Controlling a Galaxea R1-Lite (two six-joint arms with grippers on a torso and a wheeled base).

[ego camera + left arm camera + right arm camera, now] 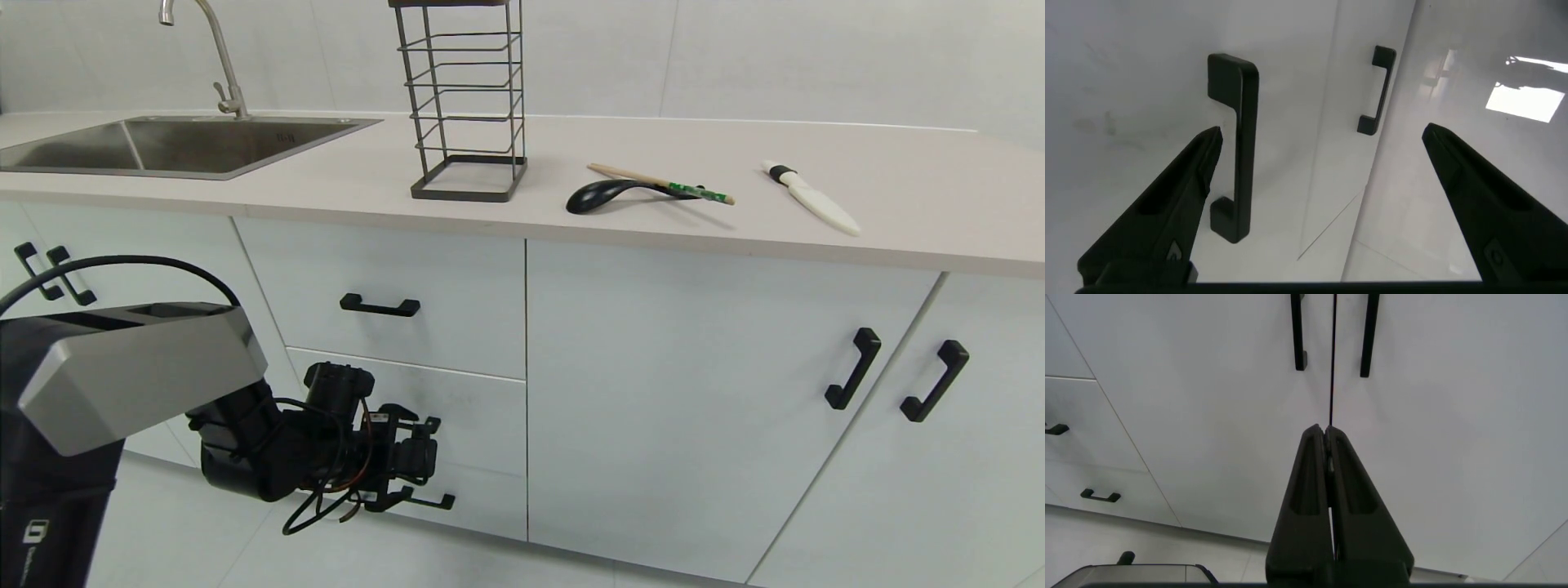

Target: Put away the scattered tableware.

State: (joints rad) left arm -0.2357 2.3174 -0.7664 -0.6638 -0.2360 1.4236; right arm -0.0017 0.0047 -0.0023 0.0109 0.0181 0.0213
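While left gripper (433, 462) fingers spread at the drawer handle (1234, 147), right gripper (1329, 434) fingers press together.

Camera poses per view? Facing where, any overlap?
Head: up on the robot, looking down at countertop and cabinet fronts; left arm and left gripper show.
Left wrist: behind the open left gripper, facing the lower drawer handle.
Right wrist: behind the shut right gripper, facing the cabinet door handles.
Shared: head and right wrist see those handles.

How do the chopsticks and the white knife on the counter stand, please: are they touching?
Apart. The head view shows a bare strip of countertop between the tips of the chopsticks and the white knife.
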